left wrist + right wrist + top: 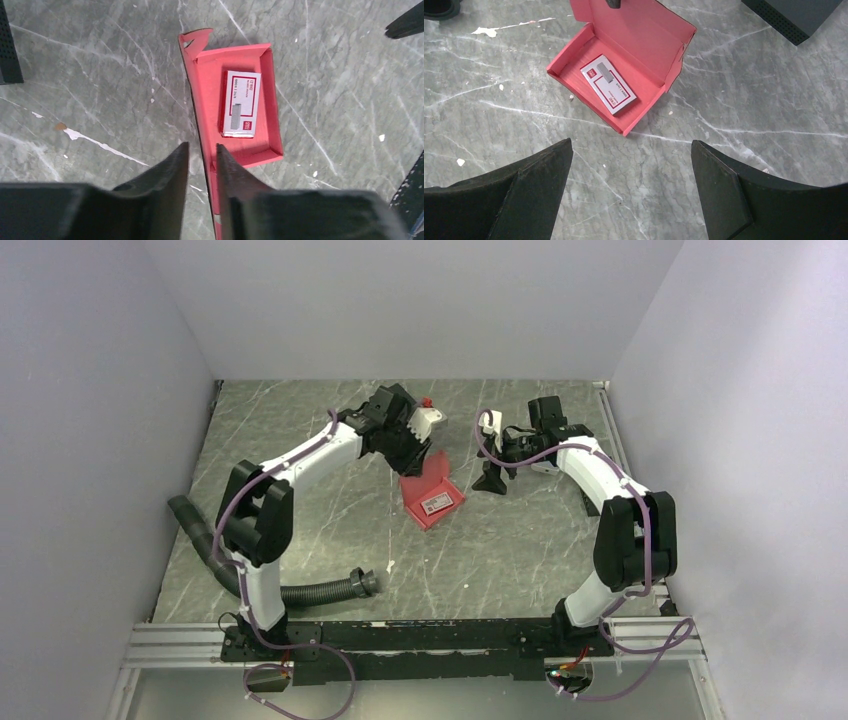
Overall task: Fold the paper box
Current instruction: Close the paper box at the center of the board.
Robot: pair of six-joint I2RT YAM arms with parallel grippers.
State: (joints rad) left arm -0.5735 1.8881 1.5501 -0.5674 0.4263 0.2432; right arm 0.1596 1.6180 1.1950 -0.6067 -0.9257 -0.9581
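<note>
The paper box [430, 495] is pinkish-red cardboard, an open tray at mid-table with its lid [634, 40] standing up on the far side. A small red-and-white carton [241, 104] lies flat inside the tray [574, 75]. My left gripper [408, 458] is over the lid's top edge. In the left wrist view the raised lid [197, 100] runs edge-on between the fingers of the left gripper [201, 145]. The right finger touches it and a narrow gap shows at the left finger. My right gripper [492, 480] hangs wide open and empty to the right of the box, its fingers [544, 170] over bare table.
A black corrugated hose [300, 590] lies at the near left by the left arm's base. A black perforated block [794, 15] sits on the table behind the box. Grey walls close in the marbled table [500, 560] on three sides.
</note>
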